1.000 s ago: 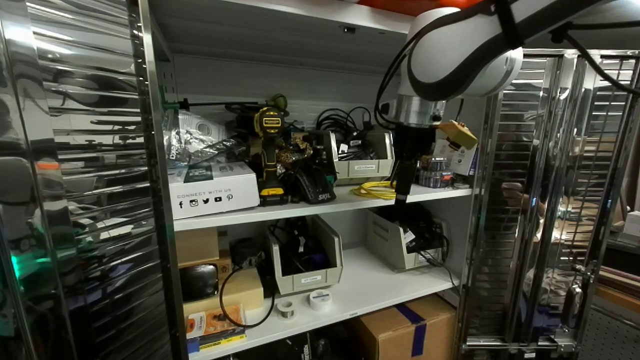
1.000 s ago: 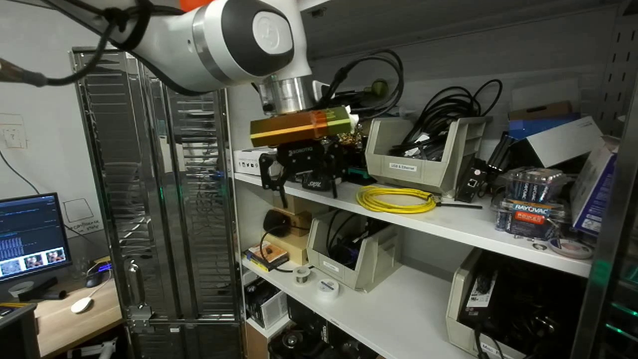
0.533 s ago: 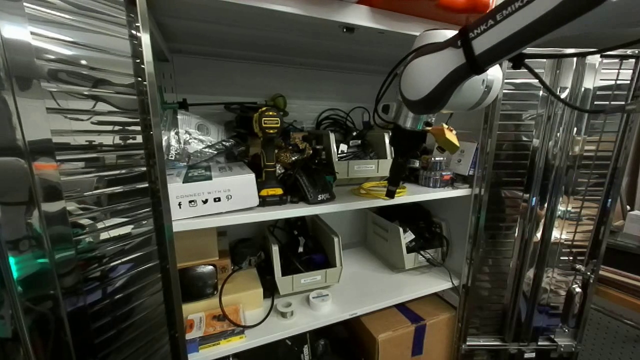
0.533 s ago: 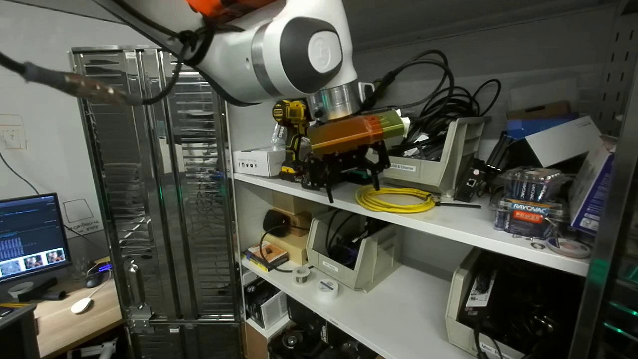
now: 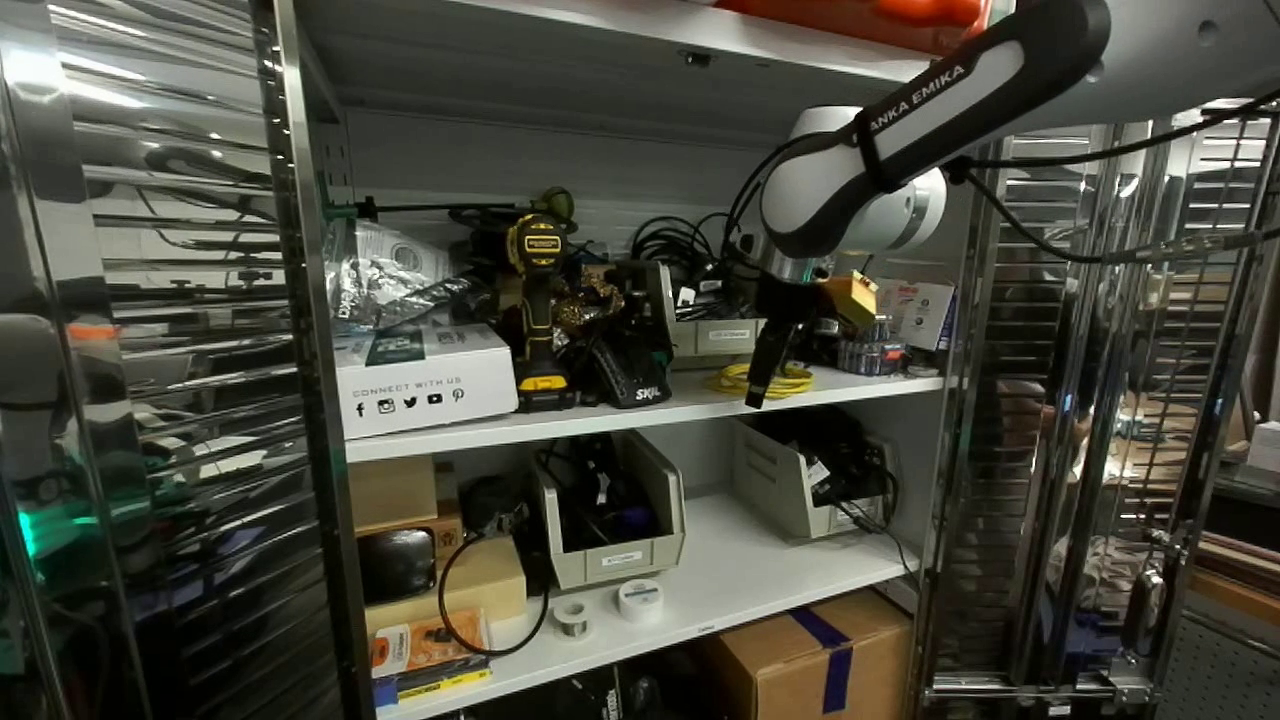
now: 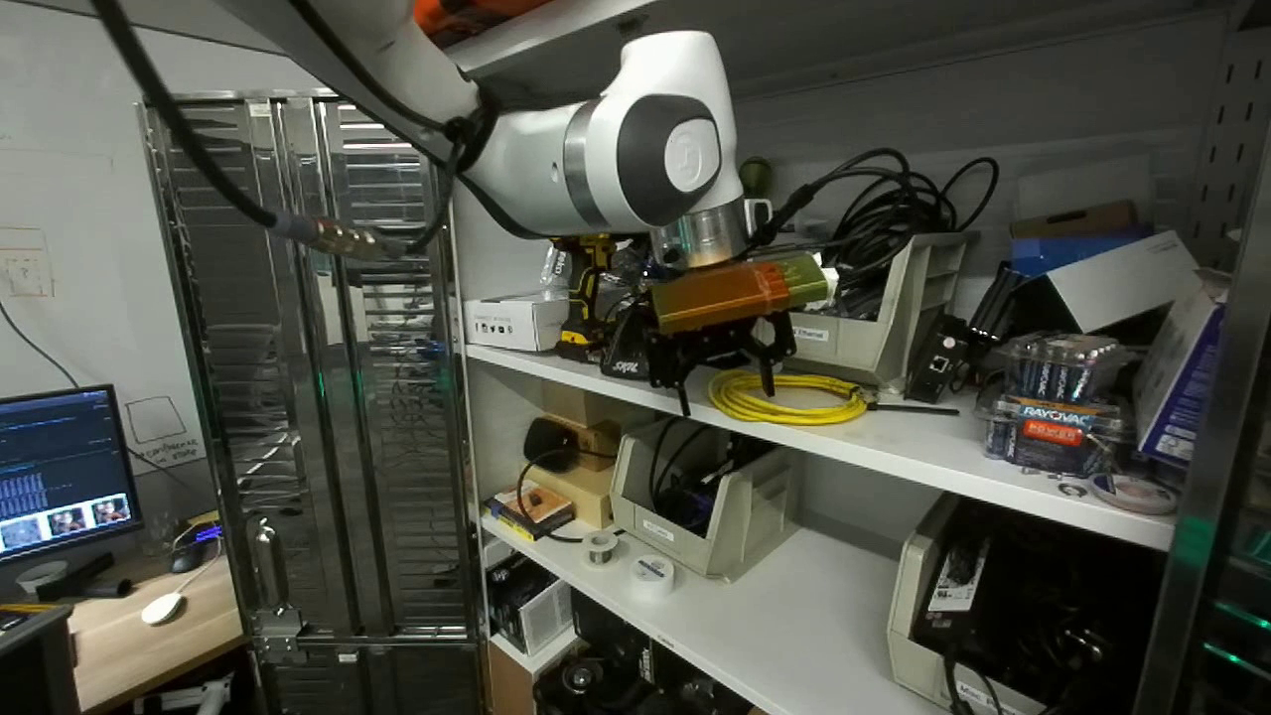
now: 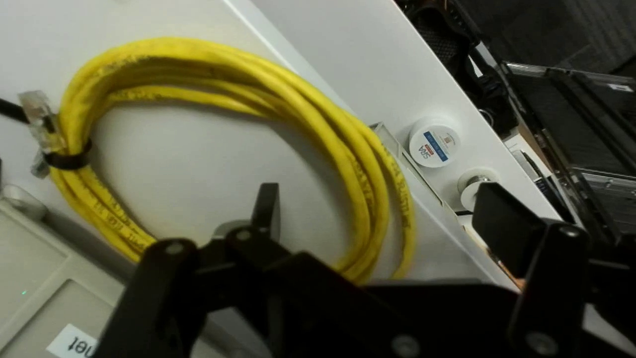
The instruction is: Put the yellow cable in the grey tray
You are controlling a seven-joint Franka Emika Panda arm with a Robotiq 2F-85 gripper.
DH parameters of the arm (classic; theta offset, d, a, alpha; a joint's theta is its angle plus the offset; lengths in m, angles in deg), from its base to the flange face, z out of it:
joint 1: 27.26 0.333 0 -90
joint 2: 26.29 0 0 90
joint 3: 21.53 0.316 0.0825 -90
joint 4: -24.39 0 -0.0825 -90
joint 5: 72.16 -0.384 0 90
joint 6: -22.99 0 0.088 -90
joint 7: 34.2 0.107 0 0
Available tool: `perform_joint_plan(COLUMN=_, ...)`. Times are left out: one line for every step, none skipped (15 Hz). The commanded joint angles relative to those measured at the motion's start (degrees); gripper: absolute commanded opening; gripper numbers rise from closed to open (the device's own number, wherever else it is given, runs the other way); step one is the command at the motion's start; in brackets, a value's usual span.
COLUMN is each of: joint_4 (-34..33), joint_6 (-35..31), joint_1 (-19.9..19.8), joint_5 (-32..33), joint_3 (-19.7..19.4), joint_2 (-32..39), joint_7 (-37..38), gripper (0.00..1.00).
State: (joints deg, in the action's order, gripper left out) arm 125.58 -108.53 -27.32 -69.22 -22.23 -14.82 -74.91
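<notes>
Hovering with my two-fingered black pincer (image 6: 727,399) spread wide near the round-coiled yellow plastic cable (image 7: 330,129) on the flat white shelf (image 6: 923,437).
I should lower around one side of it, then squeeze softly.

- White, rounded arm (image 6: 541,164) with a dark grey cap (image 6: 640,164) around a white disc (image 6: 692,155)
- White "ANKA EMIKA" lettering (image 5: 917,97) on black, beside a black strap (image 5: 866,150)
- Black cables (image 6: 179,129), silver wrist collar (image 6: 703,234)
- Shiny orange-and-olive block (image 6: 735,293)
- Black tool (image 7: 387,223): angular links (image 7: 164,283), round grey screws (image 7: 405,345), flat pads (image 7: 504,228)
</notes>
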Motion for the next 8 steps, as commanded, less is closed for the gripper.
perform_joint_plan(joint_4=-3.7, joint_6=1.95, joint_1=-1.18, joint_5=-0.4, joint_3=1.37, joint_2=1.9, joint_7=-1.12, gripper=0.66)
perform_joint_plan(joint_4=-3.73, joint_6=2.44, joint_1=-1.28, joint_5=-0.57, joint_3=1.51, joint_2=1.85, joint_7=-1.18, gripper=0.58)
perform_joint_plan(joint_4=-3.6, joint_6=3.58, joint_1=-1.33, joint_5=-0.67, joint_3=1.61, joint_2=1.46, joint_7=-1.07, gripper=0.49)
perform_joint_plan(joint_4=-3.55, joint_6=4.36, joint_1=-1.35, joint_5=-0.6, joint_3=1.67, joint_2=1.06, joint_7=-0.94, gripper=0.42)
perform_joint_plan(joint_4=-3.43, joint_6=5.07, joint_1=-1.39, joint_5=-0.59, joint_3=1.69, joint_2=0.55, joint_7=-1.08, gripper=0.35)
perform_joint_plan(joint_4=-3.16, joint_6=6.16, joint_1=-1.41, joint_5=-0.51, joint_3=1.69, joint_2=-0.06, joint_7=-1.29, gripper=0.29)
perform_joint_plan(joint_4=-2.91, joint_6=6.84, joint_1=-1.37, joint_5=-0.15, joint_3=1.57, joint_2=-0.51, joint_7=-1.05, gripper=0.2)
perform_joint_plan(joint_4=-2.5, joint_6=7.71, joint_1=-1.41, joint_5=0.01, joint_3=1.46, joint_2=-1.09, joint_7=-1.0, gripper=0.17)
